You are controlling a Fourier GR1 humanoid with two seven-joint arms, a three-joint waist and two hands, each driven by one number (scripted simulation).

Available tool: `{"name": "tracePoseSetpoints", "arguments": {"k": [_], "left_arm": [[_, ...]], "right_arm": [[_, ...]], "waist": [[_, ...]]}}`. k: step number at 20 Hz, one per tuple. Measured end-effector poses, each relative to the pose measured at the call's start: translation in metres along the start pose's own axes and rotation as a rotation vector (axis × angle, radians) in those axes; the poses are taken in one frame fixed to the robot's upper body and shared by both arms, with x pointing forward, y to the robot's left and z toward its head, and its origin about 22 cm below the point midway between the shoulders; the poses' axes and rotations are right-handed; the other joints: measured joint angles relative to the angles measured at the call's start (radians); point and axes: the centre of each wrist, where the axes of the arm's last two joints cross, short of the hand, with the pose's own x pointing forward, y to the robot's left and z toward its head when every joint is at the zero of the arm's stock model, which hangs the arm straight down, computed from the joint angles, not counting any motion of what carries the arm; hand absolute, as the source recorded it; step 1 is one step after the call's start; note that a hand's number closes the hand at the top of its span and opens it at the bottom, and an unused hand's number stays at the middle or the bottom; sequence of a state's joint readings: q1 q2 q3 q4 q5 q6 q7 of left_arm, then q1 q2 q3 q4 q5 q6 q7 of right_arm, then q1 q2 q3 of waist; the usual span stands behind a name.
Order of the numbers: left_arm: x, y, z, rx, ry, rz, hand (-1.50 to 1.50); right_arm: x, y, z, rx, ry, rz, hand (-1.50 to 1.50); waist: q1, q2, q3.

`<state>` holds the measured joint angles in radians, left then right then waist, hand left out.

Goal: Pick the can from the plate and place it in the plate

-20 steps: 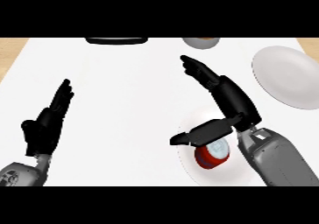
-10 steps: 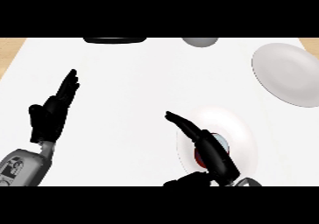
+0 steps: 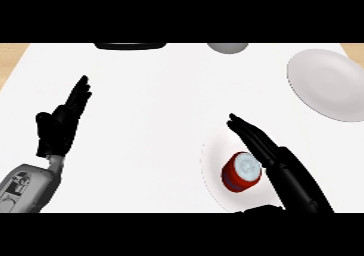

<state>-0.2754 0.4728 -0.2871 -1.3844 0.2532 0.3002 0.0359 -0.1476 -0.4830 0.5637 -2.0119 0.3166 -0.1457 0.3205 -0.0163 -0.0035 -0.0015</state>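
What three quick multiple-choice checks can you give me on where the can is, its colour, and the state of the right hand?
1. Where is the can?
A. On the near plate, beside the right hand
B. On the far plate at upper right
C. On the bare counter by the left hand

2. What colour is the can's body?
A. Green
B. Red
C. Yellow

3. What state is the right hand in?
A. Curled round the can
B. Fingers straight, alongside the can
C. Out of view

Answers:
1 A: the can lies inside the near plate's rim, while the far plate holds nothing.
2 B: its side is red with a pale top.
3 B: the fingers extend straight past the can's right side, not wrapped round it.
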Motion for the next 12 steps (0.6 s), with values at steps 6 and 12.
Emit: {"name": "tracePoseSetpoints", "arguments": {"k": [6, 12], "left_arm": [[-0.003, -0.002, 0.001, -0.011, 0.0, 0.0, 0.0], [-0.001, -0.005, -0.004, -0.019, -0.001, -0.004, 0.0]], "right_arm": [[0.022, -0.041, 0.003, 0.182, 0.171, 0.196, -1.5], [0.037, -0.062, -0.008, 0.306, 0.297, 0.277, -1.5]], "waist": [[0.009, 0.0, -0.001], [0.016, 0.003, 0.0]]}}
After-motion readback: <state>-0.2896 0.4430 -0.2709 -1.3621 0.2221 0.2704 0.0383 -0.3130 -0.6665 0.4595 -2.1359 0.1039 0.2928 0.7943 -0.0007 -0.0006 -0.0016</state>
